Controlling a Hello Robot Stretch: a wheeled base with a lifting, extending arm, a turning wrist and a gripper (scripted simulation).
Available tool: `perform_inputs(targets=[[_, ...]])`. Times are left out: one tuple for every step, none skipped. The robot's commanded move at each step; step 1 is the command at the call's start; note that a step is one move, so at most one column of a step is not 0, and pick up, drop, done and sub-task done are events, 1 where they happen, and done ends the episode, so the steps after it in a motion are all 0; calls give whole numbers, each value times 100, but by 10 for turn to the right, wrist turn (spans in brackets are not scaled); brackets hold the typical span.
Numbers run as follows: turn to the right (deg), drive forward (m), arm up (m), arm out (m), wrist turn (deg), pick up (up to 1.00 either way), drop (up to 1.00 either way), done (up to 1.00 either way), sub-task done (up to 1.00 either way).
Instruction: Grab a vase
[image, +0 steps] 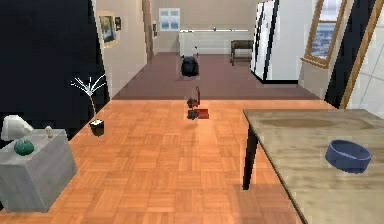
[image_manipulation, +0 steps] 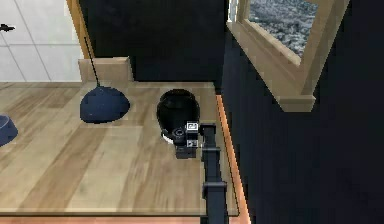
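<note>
Gripper (image_manipulation: 177, 139): at the far end of the dark arm (image_manipulation: 213, 172), above the wooden table (image_manipulation: 90, 175); whether it holds anything cannot be told.
Black round vessel (image_manipulation: 180, 104): round-bellied, the shape nearest to a vase. It stands on the table right at the gripper; contact cannot be told, and its inside is dark.
Dark blue dome (image_manipulation: 103, 107): on the table near the vessel, with a thin stem rising from it.
Blue bowl (image_manipulation: 4, 128): at the arm side view's left edge.
Forward view: looks into the bowl (image: 348, 155), whose hollow shows blue. Across the floor stand a grey cabinet (image: 35, 172), a potted plant (image: 93, 103) and a white fridge (image: 268, 40).
</note>
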Motion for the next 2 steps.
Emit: perform_inputs(targets=[[0,0,10,0,0,0,0,0,0],[0,0,0,0,0,0,0,100,0]])
